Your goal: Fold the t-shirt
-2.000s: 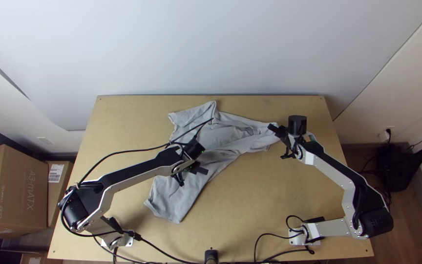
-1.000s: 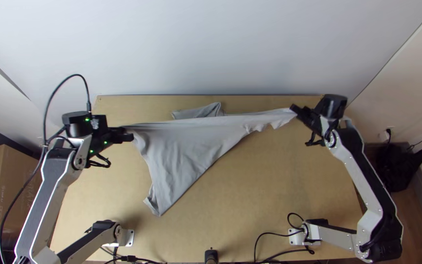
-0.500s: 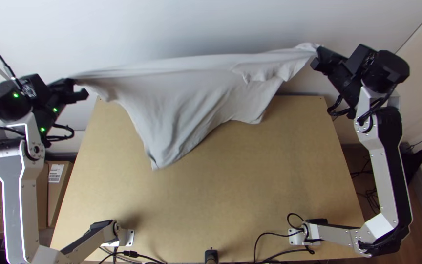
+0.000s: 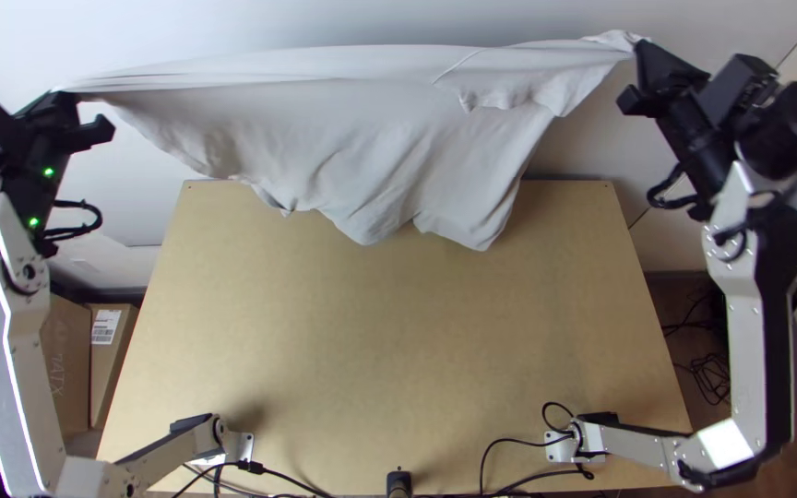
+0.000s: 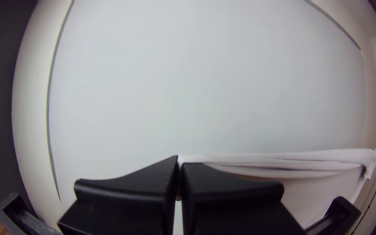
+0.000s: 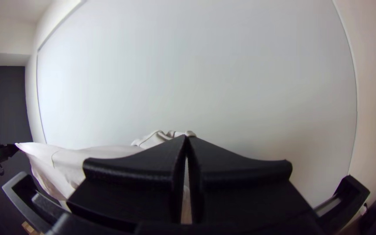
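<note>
Left arm [image 4: 6, 369] cut off at the top view's edge, shirt [image 4: 352, 120]'s pinched ends mostly hidden, cloth hanging between left gripper [image 4: 65, 95] and right gripper [image 4: 643, 51], both clamped on its stretched upper edge.

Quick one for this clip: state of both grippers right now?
Left gripper: closed, holding one end of the shirt.
Right gripper: closed, holding its opposite end.

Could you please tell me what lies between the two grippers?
The t-shirt hangs stretched between the left gripper and the right gripper; the top view shows this.
</note>
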Controlling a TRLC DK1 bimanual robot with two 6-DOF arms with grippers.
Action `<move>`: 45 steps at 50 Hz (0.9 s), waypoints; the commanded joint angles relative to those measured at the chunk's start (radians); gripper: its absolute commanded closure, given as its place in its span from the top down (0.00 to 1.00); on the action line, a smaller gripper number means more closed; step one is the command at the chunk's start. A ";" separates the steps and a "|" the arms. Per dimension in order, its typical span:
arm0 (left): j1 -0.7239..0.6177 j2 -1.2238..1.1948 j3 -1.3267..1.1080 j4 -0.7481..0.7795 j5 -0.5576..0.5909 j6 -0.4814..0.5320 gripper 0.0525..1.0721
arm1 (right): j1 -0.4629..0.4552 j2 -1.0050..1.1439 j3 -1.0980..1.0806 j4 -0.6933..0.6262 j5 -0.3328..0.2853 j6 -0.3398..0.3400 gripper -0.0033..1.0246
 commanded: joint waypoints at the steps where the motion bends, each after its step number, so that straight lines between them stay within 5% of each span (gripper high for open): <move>1: 0.074 -0.124 0.042 0.002 -0.096 -0.052 0.02 | -0.007 -0.192 0.029 0.029 0.087 -0.002 0.03; 15: -0.012 -0.404 0.029 -0.191 -0.067 -0.170 0.02 | 0.111 -0.442 0.069 -0.152 0.079 -0.002 0.03; 32: -0.098 -0.579 -0.012 -0.411 -0.043 -0.213 0.02 | 0.106 -0.519 0.212 -0.456 0.015 0.076 0.03; 45: -0.171 -0.610 -0.346 -0.446 -0.035 -0.260 0.02 | 0.108 -0.572 -0.139 -0.466 0.013 0.200 0.03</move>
